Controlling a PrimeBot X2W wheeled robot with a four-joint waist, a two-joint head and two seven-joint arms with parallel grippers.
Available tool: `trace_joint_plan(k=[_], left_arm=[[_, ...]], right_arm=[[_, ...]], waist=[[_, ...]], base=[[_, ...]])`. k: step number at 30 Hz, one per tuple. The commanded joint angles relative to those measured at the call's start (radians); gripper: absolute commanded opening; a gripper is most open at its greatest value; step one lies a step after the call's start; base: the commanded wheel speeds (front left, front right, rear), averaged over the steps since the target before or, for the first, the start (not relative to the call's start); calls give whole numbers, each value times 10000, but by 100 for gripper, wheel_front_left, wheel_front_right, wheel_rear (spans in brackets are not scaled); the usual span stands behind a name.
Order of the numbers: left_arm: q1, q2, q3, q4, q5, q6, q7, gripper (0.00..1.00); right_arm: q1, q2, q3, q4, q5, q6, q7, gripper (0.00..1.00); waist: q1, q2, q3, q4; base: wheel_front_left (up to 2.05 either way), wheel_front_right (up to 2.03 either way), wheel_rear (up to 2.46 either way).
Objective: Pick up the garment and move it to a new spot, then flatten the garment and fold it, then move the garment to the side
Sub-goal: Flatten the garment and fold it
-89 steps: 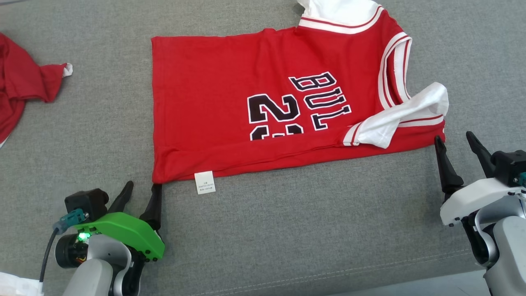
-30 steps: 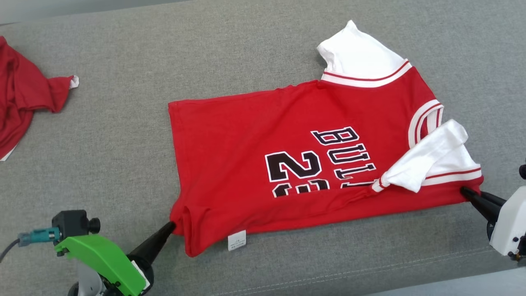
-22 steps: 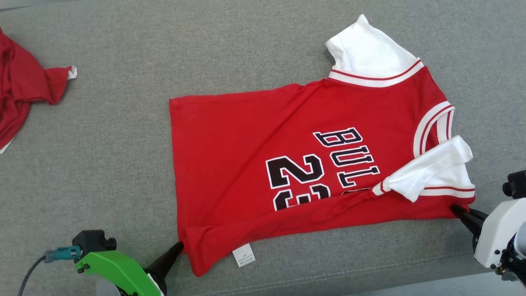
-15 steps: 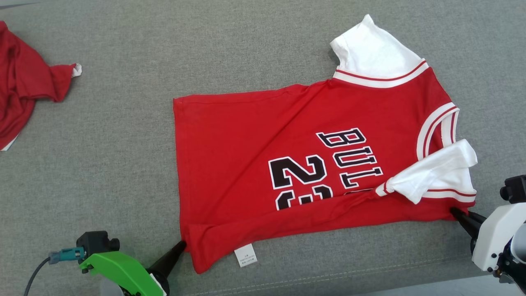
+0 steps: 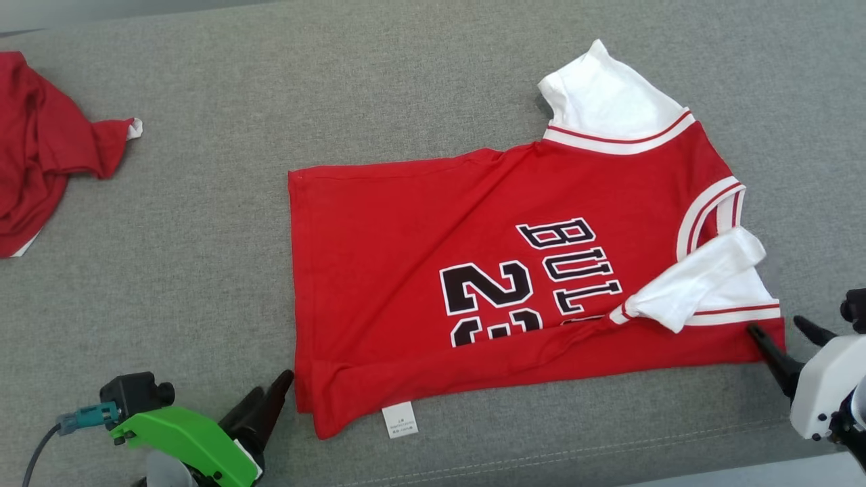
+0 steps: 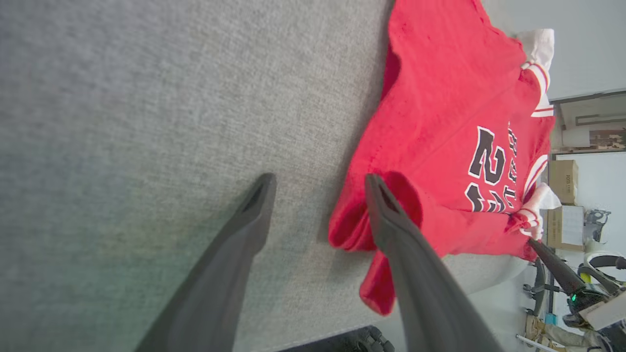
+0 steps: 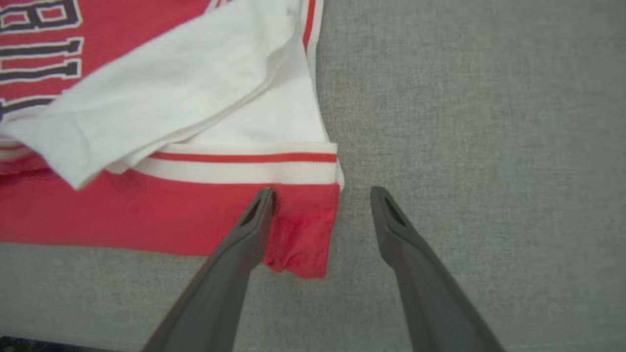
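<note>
The red shirt (image 5: 419, 270) is lying spread out in the middle of the grey worktop (image 5: 169, 270). The left pincer (image 5: 270, 389) is sitting wide open by its 7 o'clock corner, holding nothing. The right pincer (image 5: 777, 326) is gaping wide at the 4 o'clock corner. Another red cloth (image 5: 34, 169) is lying at 10 o'clock.

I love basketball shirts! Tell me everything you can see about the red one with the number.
The red jersey is soft-looking knit, lying flat on the grey fabric surface. It has white sleeves with red-striped trim; one flops onto the front. Its near edge is folded over, hiding part of the black number and letters, and a white label pokes out. The open left gripper sits at one near corner; the open right gripper straddles the other.
</note>
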Motion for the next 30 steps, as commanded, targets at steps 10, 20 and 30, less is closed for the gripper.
trace_joint_plan(k=[10,20,30], left_arm=[[743,14,-174,-699,2101,142,-2400,100],[666,-355,-799,224,4069,129,-4958,100],[46,-730,-586,1486,4936,-96,-6651,100]], right_arm=[[716,848,-1347,-1424,-1830,-19,-2328,100],[967,2646,-2152,-1950,-4408,-19,-5423,100],[892,3944,-2455,-1225,-5426,-19,-5967,100]], waist=[[0,80,-560,-47],[0,80,-1120,89],[0,80,-1551,299]], base=[[0,0,0],[0,0,0],[0,0,0]])
